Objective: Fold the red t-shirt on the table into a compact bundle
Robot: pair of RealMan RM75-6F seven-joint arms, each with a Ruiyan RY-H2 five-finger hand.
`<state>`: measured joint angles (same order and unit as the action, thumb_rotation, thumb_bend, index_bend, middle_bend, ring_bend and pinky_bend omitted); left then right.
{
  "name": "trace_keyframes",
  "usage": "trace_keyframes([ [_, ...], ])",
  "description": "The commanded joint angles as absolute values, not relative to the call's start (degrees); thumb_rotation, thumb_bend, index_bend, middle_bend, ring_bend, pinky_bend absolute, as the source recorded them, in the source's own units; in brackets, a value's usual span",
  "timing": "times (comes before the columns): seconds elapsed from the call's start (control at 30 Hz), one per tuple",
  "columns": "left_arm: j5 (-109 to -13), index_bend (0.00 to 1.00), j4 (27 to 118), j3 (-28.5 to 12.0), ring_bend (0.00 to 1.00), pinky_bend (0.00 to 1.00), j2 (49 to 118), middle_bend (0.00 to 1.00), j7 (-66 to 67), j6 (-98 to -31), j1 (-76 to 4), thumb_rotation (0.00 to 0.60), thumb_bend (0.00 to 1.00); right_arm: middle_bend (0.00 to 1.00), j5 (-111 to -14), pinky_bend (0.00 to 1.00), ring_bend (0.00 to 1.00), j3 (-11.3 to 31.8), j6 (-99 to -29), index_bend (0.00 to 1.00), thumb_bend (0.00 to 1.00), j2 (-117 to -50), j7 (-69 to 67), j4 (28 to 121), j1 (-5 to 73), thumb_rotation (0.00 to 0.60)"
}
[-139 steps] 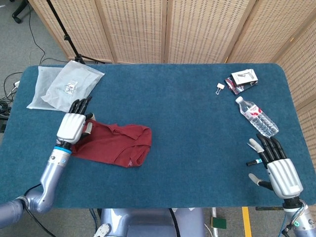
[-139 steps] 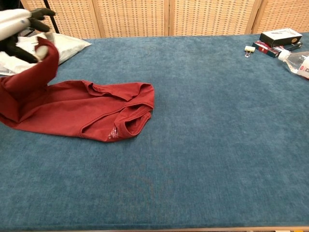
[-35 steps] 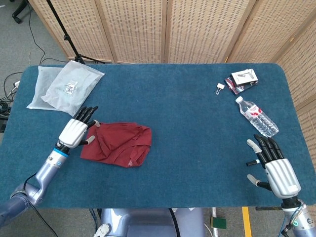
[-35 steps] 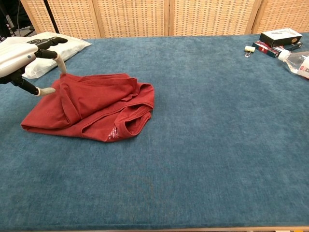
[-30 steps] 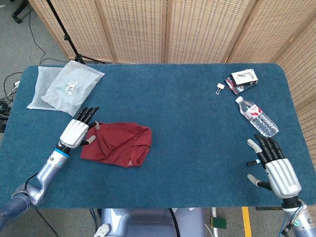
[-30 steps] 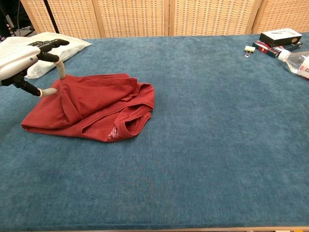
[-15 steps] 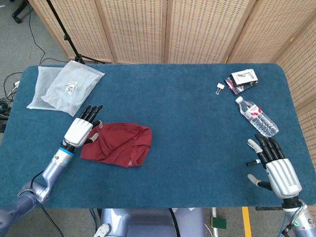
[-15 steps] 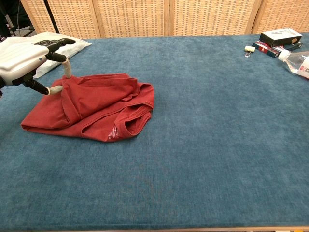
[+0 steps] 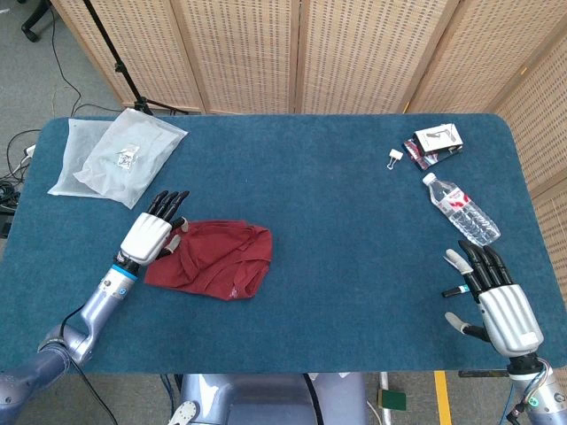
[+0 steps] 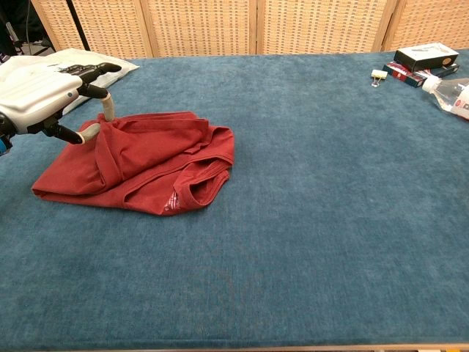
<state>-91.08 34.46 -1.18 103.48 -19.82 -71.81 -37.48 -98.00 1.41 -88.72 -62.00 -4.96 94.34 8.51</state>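
Note:
The red t-shirt (image 9: 213, 258) lies folded in a rough bundle on the left part of the blue table (image 9: 345, 221); in the chest view the t-shirt (image 10: 139, 161) shows its collar and label at the near right corner. My left hand (image 9: 149, 237) hangs over the bundle's left upper edge, fingers stretched out and apart. In the chest view this left hand (image 10: 40, 92) has two pale fingertips touching the cloth without pinching it. My right hand (image 9: 496, 301) hovers spread and empty at the table's near right edge, seen in the head view only.
Clear plastic bags (image 9: 115, 155) lie at the far left corner. At the far right are a water bottle (image 9: 461, 209), small boxes (image 9: 436, 142) and a binder clip (image 9: 394, 158). Wicker screens stand behind the table.
The left hand laid the lifted sleeve side over the shirt and let go. Over the last second it has edged slightly further over the bundle's left edge. The right hand has stayed still.

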Motion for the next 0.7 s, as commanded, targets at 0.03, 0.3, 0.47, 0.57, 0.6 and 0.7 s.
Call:
trace_keyframes([
  [0.03, -91.1, 0.64, 34.5, -1.2, 0.0, 0.0, 103.5, 0.0, -19.9, -72.0, -37.5, 0.6, 0.48, 0.0, -98.1, 0.0, 0.0, 1.4, -88.7, 0.0, 0.0, -62.0, -5.0, 94.4, 8.5, 0.6],
  [0.3, -92.1, 0.71, 35.0, -0.9, 0.0, 0.0, 103.4, 0.0, -20.0, -74.5, -37.4, 0.6, 0.49, 0.0, -98.0, 0.0, 0.0, 1.4, -88.7, 0.0, 0.0, -62.0, -5.2, 94.4, 8.5, 0.6],
  [0.47, -93.6, 0.72, 36.7, -0.2, 0.0, 0.0, 102.6, 0.0, -19.6, -77.2, -37.3, 0.6, 0.49, 0.0, -98.1, 0.0, 0.0, 1.4, -88.6, 0.0, 0.0, -61.9, -5.3, 94.4, 8.6, 0.6],
  [0.57, -94.5, 0.72, 37.9, 0.2, 0.0, 0.0, 102.1, 0.0, -18.9, -78.5, -37.4, 0.6, 0.49, 0.0, -98.2, 0.0, 0.0, 1.3, -88.7, 0.0, 0.0, -61.9, -5.2, 94.4, 8.6, 0.6],
  [0.6, -95.0, 0.72, 38.5, 0.4, 0.0, 0.0, 101.8, 0.0, -18.4, -79.1, -37.4, 0.6, 0.49, 0.0, -98.2, 0.0, 0.0, 1.3, -88.7, 0.0, 0.0, -61.9, -5.2, 94.5, 8.5, 0.6],
  [0.7, -96.1, 0.72, 40.0, 0.9, 0.0, 0.0, 101.4, 0.0, -17.2, -80.5, -37.4, 0.6, 0.49, 0.0, -98.2, 0.0, 0.0, 1.3, -88.8, 0.0, 0.0, -61.8, -5.3, 94.5, 8.5, 0.6],
])
